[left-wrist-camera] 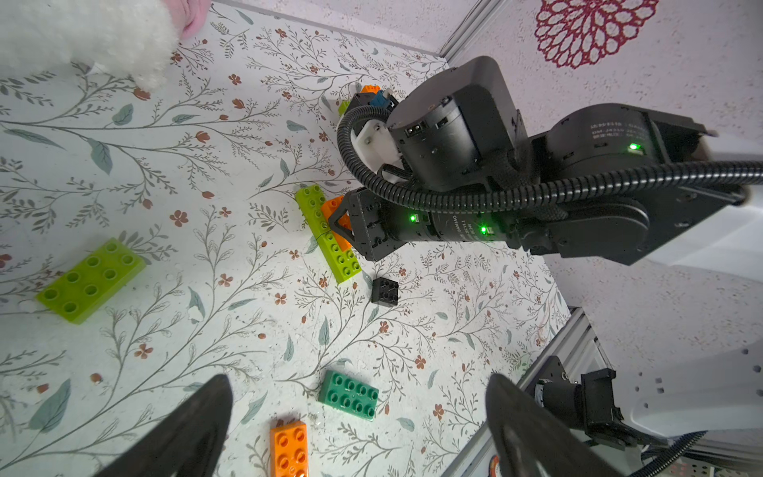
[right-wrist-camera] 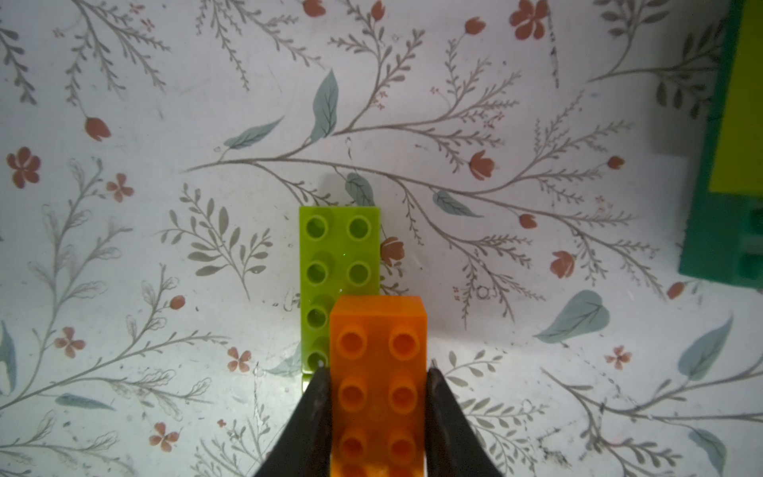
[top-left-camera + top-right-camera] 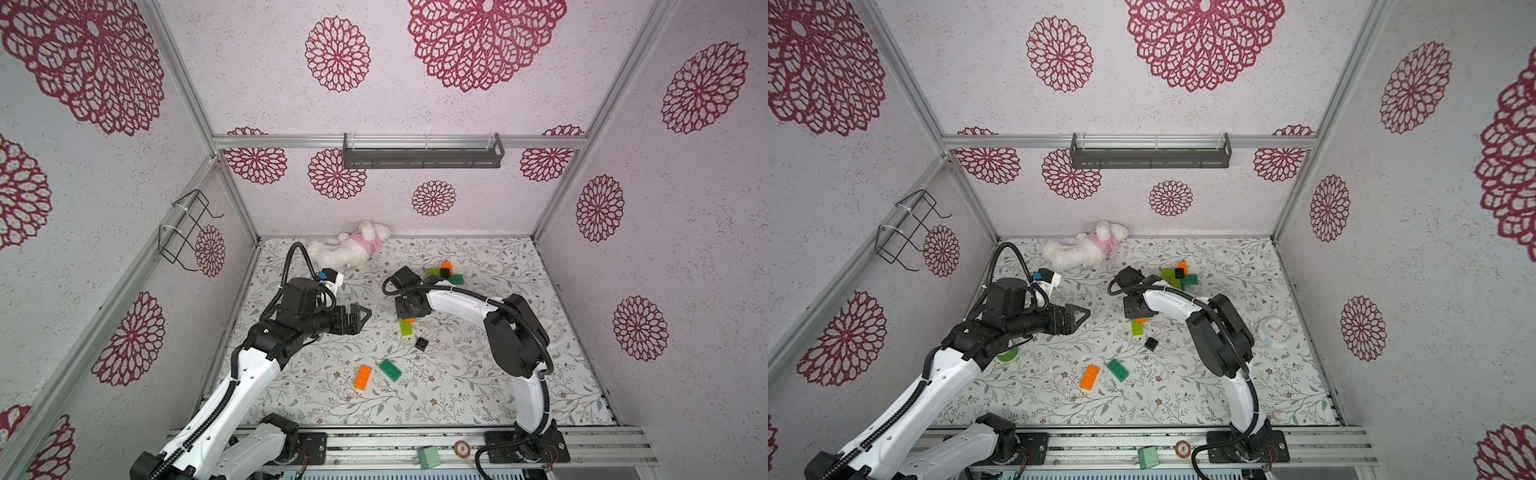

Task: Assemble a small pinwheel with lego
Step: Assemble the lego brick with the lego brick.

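Take the mat as a clock face with 6 at the rail. A mint block and a round token lie on that rail. At 7 o'clock a loose orange brick lies studs up, with a dark green brick just beside it but not touching. Nearer the middle sits a single black brick, and just past it a lime brick lies flat. The right gripper points down over the lime brick's far end. It is narrowed onto a held orange brick, with its fingers pressed on the two long sides. In the right wrist view this brick, studs up, overlaps one corner of the lime one, though I cannot tell whether they touch. At 9 o'clock the left gripper hangs above the mat, tilted partway down and aimed toward 3, spread wide with nothing in it. The left wrist view shows a second lime brick alone on the mat. At 3 o'clock a white clock lies face up. At 1 o'clock is a cluster of lime, dark green, orange and black bricks packed together. At 11 o'clock, by the back wall, a plush lies on its side.
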Robot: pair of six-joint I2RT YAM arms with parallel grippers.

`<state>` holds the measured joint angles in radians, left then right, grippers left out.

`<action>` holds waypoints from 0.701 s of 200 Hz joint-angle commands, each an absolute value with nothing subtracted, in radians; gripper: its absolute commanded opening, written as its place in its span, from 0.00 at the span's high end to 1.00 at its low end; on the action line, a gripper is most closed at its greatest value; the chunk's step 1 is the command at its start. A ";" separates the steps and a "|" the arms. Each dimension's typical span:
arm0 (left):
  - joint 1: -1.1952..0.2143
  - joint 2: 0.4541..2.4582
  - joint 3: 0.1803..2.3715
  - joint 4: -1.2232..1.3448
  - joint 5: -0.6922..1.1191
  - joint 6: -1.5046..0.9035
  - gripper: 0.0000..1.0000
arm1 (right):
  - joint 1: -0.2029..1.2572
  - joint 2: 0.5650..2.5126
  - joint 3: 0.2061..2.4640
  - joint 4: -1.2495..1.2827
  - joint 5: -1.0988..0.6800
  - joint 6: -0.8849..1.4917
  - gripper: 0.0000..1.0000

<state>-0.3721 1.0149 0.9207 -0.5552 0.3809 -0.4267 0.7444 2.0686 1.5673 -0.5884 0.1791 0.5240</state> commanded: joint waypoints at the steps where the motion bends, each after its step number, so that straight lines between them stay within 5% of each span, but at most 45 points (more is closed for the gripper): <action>1: -0.367 1.002 0.925 -0.563 0.364 -0.407 0.03 | 0.760 2.143 1.534 -0.696 0.193 0.520 1.00; 140: -0.376 0.975 0.918 -0.586 0.192 -0.426 0.03 | 0.721 2.048 1.562 -0.675 0.181 0.365 1.00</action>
<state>-0.3725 0.9798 0.9207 -0.5659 0.2649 -0.4232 0.7364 2.0819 1.6012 -0.6067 0.1780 0.4335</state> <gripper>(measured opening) 0.972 0.339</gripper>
